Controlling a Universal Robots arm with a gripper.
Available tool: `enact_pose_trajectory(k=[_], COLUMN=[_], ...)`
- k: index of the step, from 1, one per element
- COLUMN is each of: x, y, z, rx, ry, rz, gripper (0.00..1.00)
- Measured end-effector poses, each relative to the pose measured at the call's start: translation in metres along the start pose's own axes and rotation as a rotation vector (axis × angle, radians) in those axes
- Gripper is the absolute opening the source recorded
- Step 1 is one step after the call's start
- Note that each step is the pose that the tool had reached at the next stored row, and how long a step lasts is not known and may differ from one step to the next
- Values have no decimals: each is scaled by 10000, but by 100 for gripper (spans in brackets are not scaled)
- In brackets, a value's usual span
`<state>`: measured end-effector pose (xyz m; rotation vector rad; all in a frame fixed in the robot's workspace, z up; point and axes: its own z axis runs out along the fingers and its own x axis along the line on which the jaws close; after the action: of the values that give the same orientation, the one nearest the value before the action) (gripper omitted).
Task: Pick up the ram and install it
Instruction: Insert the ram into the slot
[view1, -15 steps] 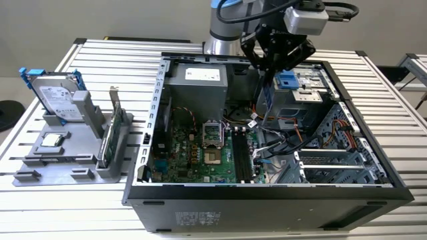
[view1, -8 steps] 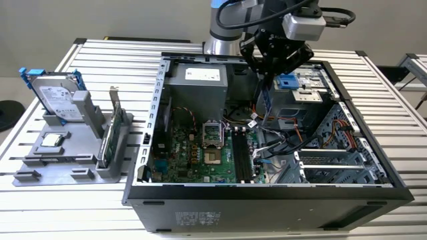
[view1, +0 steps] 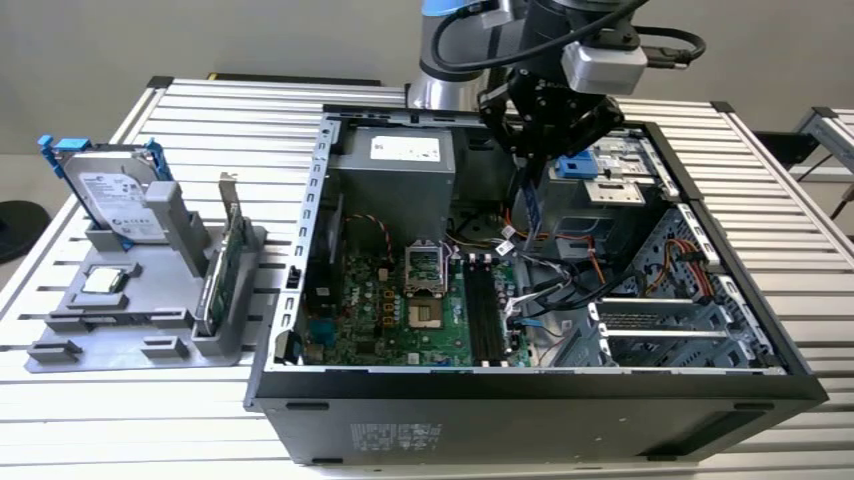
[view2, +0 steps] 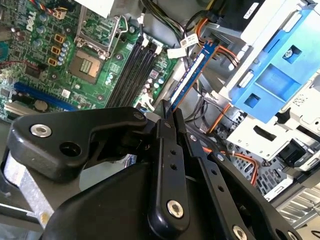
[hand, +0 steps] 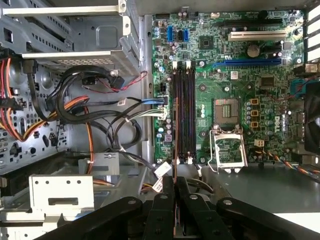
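Observation:
My gripper (view1: 533, 152) hangs over the open computer case (view1: 534, 385), shut on the ram (view1: 533, 200), which points down toward the motherboard. In the second wrist view the ram (view2: 189, 75) shows as a slim blue board with small chips, sticking out from between the fingertips of the gripper (view2: 167, 112). In the first wrist view the ram (hand: 175, 140) is edge-on, a thin line in the gripper (hand: 175, 182), just beside the black memory slots (hand: 183, 112). These slots (view1: 483, 310) lie on the green motherboard (view1: 387, 300), below the ram.
A grey holder (view1: 147, 345) at the exterior view's left carries a hard drive (view1: 114, 195), a green card (view1: 220, 265) and a processor chip (view1: 107, 282). Inside the case are loose cables (hand: 100, 110), a blue drive caddy (view2: 280, 75), the processor socket (hand: 227, 107) and the power supply (view1: 394, 170).

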<state>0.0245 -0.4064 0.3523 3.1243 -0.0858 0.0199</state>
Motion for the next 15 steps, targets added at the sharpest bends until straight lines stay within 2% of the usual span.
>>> enact_pose_trajectory(k=[7, 15], x=[1, 1], y=[23, 27], z=[40, 49], rx=[-3, -5], ry=[0, 0], rz=[-3, -4], gripper=[0, 0])
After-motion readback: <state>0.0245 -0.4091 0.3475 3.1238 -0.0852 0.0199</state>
